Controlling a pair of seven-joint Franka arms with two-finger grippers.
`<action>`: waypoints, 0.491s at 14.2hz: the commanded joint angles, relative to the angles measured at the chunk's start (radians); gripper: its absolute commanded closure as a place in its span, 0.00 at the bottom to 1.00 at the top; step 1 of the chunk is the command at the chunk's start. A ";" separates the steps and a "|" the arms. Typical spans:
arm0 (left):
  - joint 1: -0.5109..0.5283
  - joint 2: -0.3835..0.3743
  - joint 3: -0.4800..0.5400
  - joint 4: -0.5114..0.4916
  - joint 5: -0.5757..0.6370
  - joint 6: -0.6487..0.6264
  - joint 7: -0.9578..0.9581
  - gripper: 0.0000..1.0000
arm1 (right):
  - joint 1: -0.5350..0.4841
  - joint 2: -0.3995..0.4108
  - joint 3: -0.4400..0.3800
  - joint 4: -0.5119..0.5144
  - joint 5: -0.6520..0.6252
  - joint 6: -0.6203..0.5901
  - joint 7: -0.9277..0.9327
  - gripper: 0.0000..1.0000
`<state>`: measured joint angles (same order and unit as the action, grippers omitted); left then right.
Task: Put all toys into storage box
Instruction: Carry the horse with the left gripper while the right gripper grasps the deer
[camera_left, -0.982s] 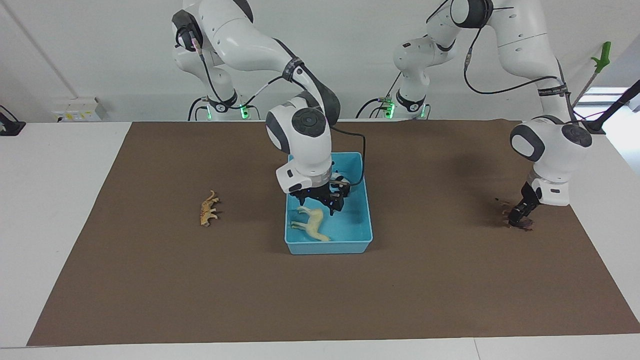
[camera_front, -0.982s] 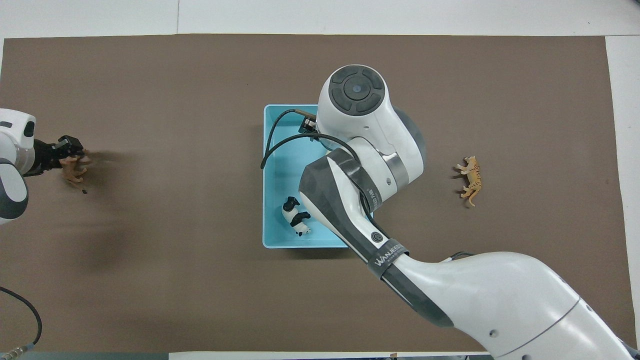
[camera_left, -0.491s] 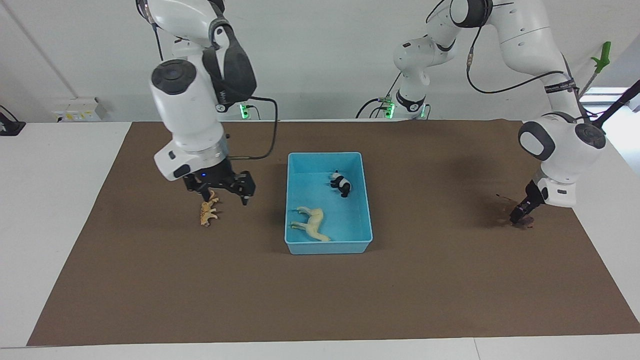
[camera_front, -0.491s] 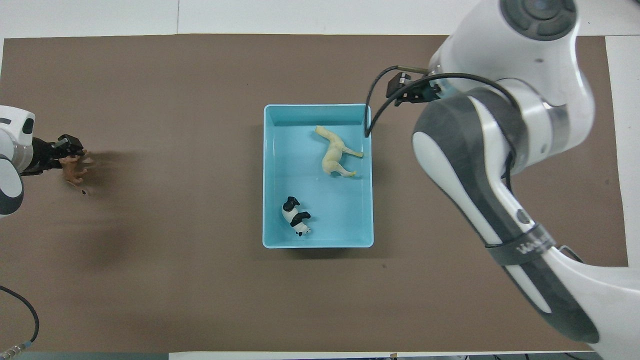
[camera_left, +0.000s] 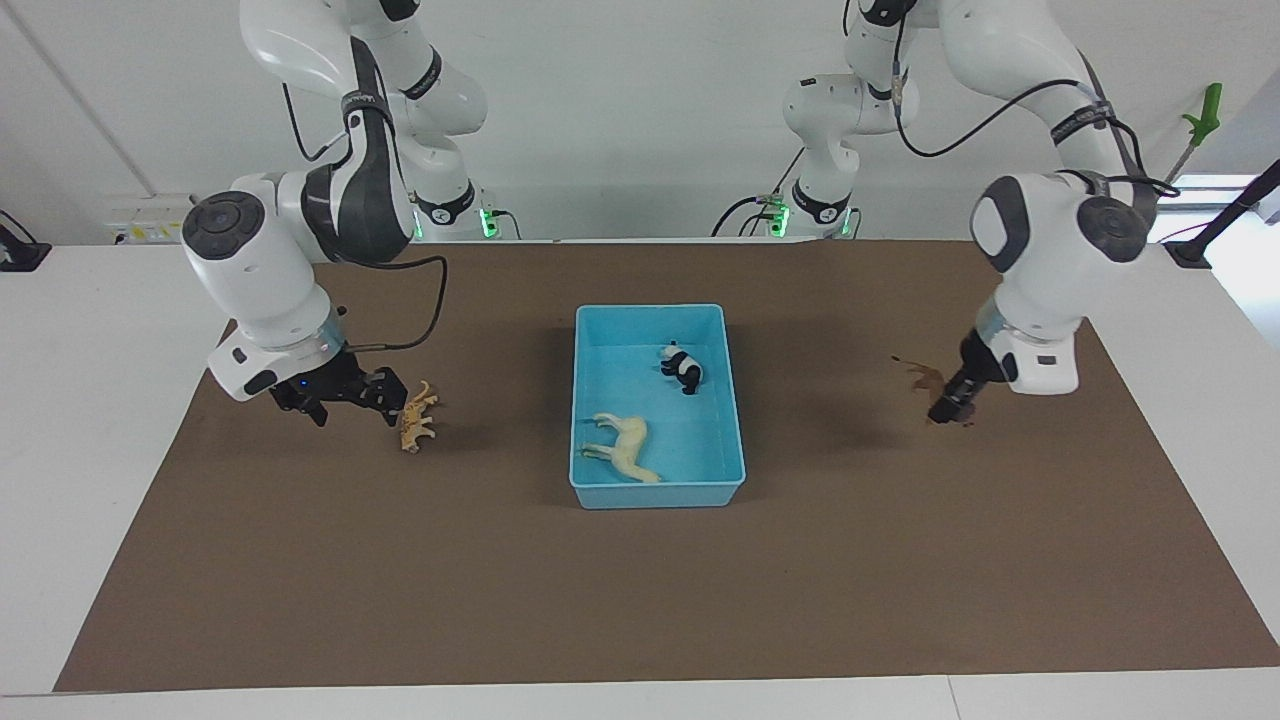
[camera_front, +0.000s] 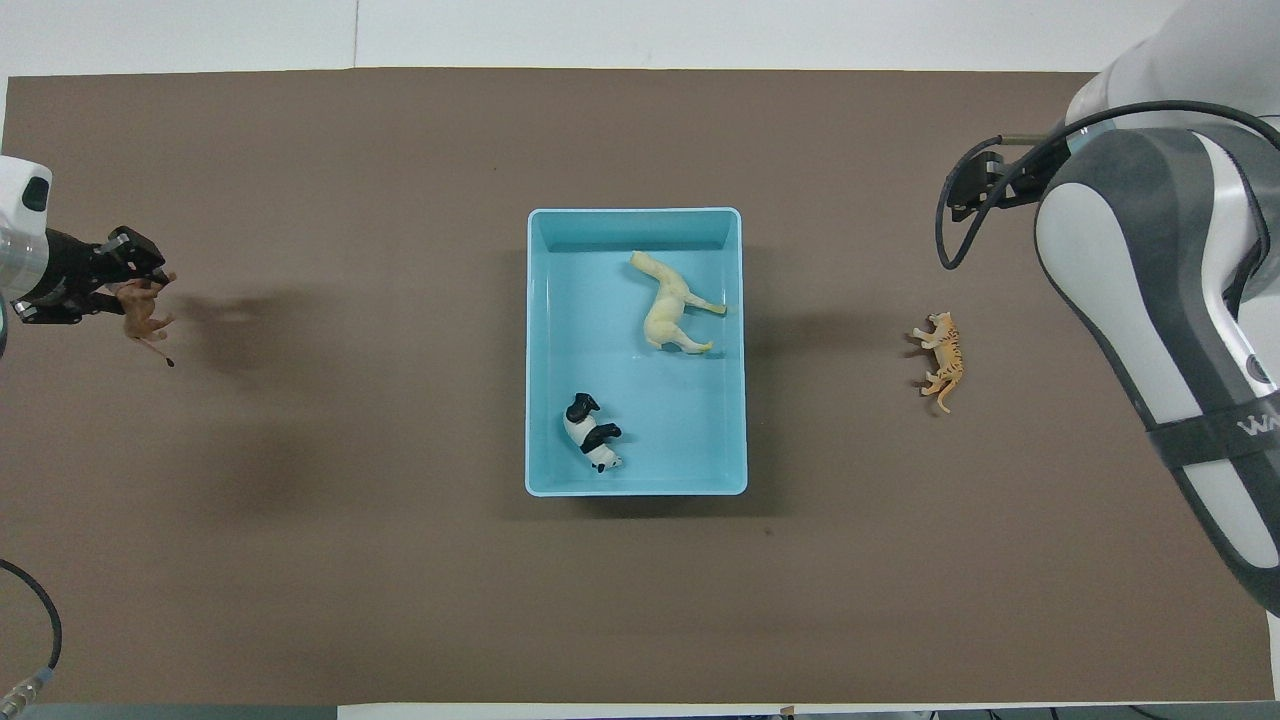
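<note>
Box (camera_left: 735, 400): held horse (camera_left: 622, 447) and panda (camera_left: 682, 367).
Left end effector (camera_front: 125, 285): clamped on lion (camera_front: 142, 318), lifted, well apart from box.
Right end effector (camera_left: 345, 392): released, beside tiger (camera_left: 416, 416).
Next: probably carry lion over box, drop.

One high camera faces the robots, another looks steeply down; both share the storage box (camera_left: 730, 400) (camera_front: 536, 350).

Light blue storage box (camera_left: 735, 400) at frame centre on brown mat (camera_left: 640, 580), holding panda (camera_left: 682, 367) above cream horse (camera_left: 622, 448). Tiger (camera_left: 416, 416) on mat at centre left, right gripper (camera_left: 345, 395) spread wide just beside it. Left gripper (camera_left: 950, 411) at centre right, clamped on brown lion (camera_left: 928, 379), lifted over mat.
</note>
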<state>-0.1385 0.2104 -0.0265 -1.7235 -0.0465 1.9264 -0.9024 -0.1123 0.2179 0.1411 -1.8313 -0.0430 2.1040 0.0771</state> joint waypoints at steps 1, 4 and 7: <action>-0.180 -0.046 0.019 -0.013 -0.042 -0.030 -0.319 1.00 | -0.016 -0.117 0.014 -0.253 0.025 0.184 -0.031 0.00; -0.355 -0.065 0.019 -0.053 -0.047 0.025 -0.605 1.00 | -0.036 -0.126 0.015 -0.301 0.028 0.197 -0.049 0.00; -0.484 -0.109 0.020 -0.209 -0.047 0.271 -0.714 1.00 | -0.040 -0.140 0.015 -0.354 0.075 0.225 -0.054 0.00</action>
<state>-0.5614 0.1655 -0.0300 -1.7893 -0.0782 2.0539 -1.5744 -0.1285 0.1151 0.1433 -2.1243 -0.0254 2.2930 0.0671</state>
